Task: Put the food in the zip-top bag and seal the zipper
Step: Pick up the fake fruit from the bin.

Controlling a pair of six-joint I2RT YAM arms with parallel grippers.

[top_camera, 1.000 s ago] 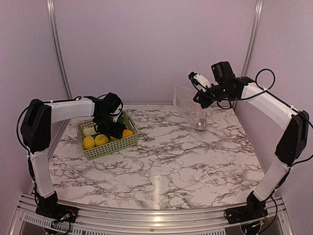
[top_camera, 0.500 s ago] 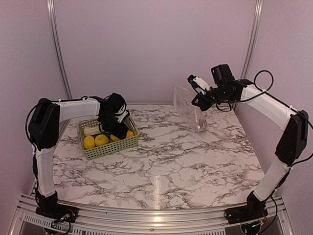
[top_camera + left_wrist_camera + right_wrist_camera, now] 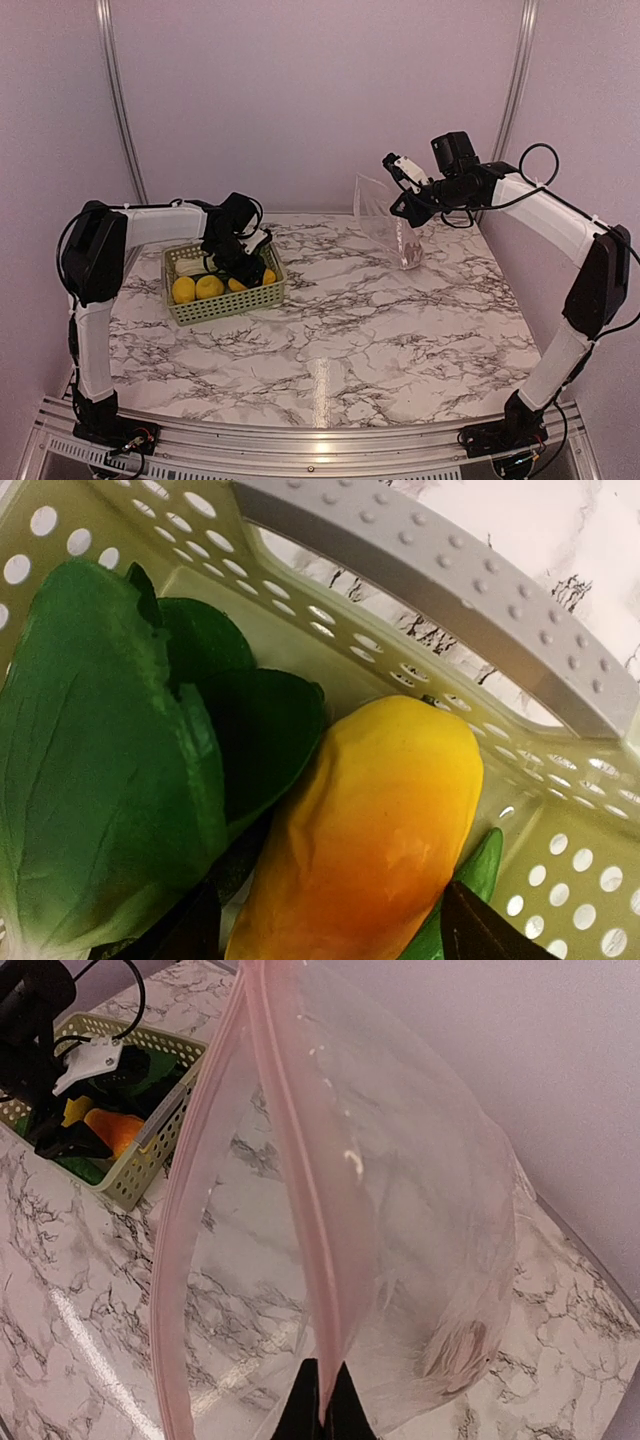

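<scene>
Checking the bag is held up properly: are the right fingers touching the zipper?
Touching. The right wrist view shows the right fingers clamped shut on the zipper, one on each side of the strip.

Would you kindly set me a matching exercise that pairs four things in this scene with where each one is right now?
Things:
1. zip-top bag
2. orange-yellow fruit
3. lemons
4. brown piece

Places:
A. in the basket, between the fingers of the open left tool
B. hanging from the shut right tool, pinched at the zipper strip
C. at the bottom, inside the zip-top bag
D. at the basket's left end in the top view

Pairs: 1-B, 2-A, 3-D, 4-C.
</scene>
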